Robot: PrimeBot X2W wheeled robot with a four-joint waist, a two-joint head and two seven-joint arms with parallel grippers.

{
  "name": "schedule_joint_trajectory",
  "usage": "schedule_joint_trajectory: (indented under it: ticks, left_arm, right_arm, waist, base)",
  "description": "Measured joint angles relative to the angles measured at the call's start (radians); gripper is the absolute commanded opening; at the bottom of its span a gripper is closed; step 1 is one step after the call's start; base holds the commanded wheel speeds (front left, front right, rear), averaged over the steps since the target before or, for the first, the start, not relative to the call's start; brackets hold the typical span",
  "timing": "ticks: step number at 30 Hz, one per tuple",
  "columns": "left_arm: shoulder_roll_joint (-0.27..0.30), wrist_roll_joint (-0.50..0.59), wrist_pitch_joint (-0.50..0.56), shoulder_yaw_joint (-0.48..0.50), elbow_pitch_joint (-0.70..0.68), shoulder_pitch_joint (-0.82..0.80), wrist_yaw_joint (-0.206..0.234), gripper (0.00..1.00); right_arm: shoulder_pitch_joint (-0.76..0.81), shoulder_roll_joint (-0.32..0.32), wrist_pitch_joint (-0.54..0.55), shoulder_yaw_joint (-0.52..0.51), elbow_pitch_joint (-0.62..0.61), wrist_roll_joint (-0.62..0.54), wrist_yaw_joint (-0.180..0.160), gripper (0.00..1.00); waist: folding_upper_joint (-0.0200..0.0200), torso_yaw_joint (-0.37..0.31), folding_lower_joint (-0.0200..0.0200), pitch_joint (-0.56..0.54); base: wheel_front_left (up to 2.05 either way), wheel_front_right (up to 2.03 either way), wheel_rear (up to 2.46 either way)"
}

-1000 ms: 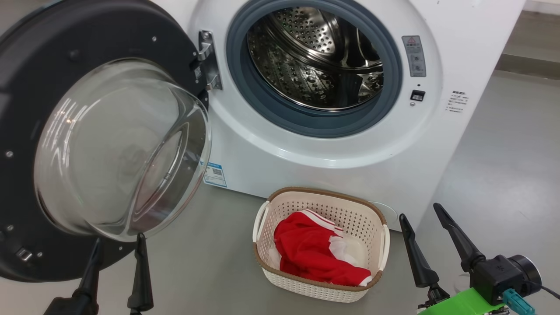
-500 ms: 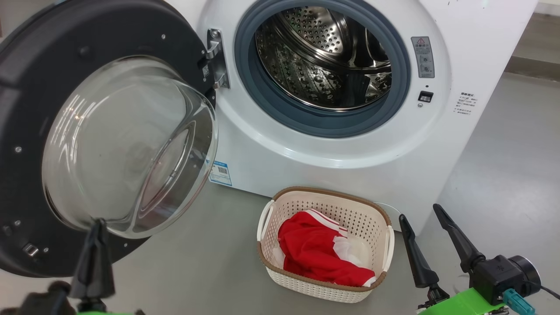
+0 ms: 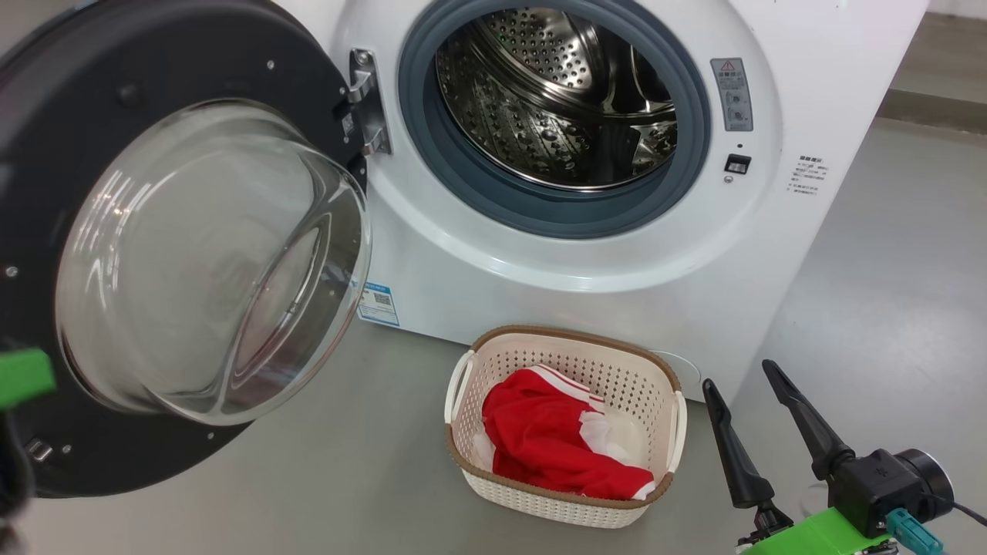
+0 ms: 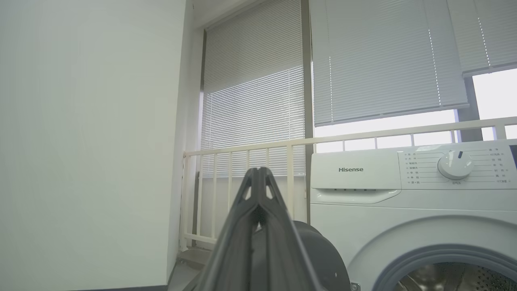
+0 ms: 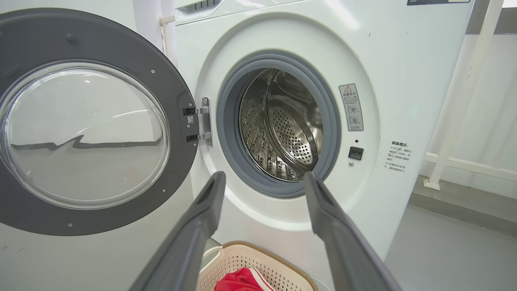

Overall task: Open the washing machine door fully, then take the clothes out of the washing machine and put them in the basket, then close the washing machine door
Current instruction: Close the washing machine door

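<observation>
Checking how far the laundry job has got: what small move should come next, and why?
Probably bring the shut left gripper against the door's outer side and begin pushing it closed. The drum looks empty, the clothes lie in the basket, and the door stands wide open.
</observation>
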Motion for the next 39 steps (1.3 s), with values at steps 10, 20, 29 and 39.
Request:
schedule_joint_trajectory:
  ticks: [10, 20, 29, 39]
  left_arm:
    - [0.085, -0.146, 0.048, 0.146, 0.385, -0.275, 0.002, 0.00]
    - [0.141, -0.361, 0.308, 0.263, 0.800, -0.479, -0.001, 0.00]
    - [0.200, -0.408, 0.588, 0.214, 0.942, -0.529, -0.081, 0.00]
    - [0.191, -0.458, 0.704, 0.193, 0.992, -0.528, -0.132, 0.00]
  right_arm:
    - [-0.022, -0.011, 0.000, 0.015, -0.001, 0.000, 0.000, 1.00]
    - [-0.025, -0.026, 0.000, 0.013, 0.005, 0.000, 0.000, 1.00]
    - [-0.025, -0.026, 0.000, 0.021, 0.007, 0.000, 0.000, 1.00]
    - [-0.025, -0.025, 0.000, 0.046, 0.007, 0.002, 0.000, 1.00]
  waist:
    - [0.0001, -0.025, 0.0000, 0.033]
    - [0.0001, -0.038, 0.0000, 0.046]
    - [0.0001, -0.033, 0.0000, 0.045]
    - [0.0001, -0.032, 0.0000, 0.034]
  base:
    - [0.00, 0.00, 0.00]
    - [0.00, 0.00, 0.00]
    - [0.00, 0.00, 0.00]
    - [0.00, 0.00, 0.00]
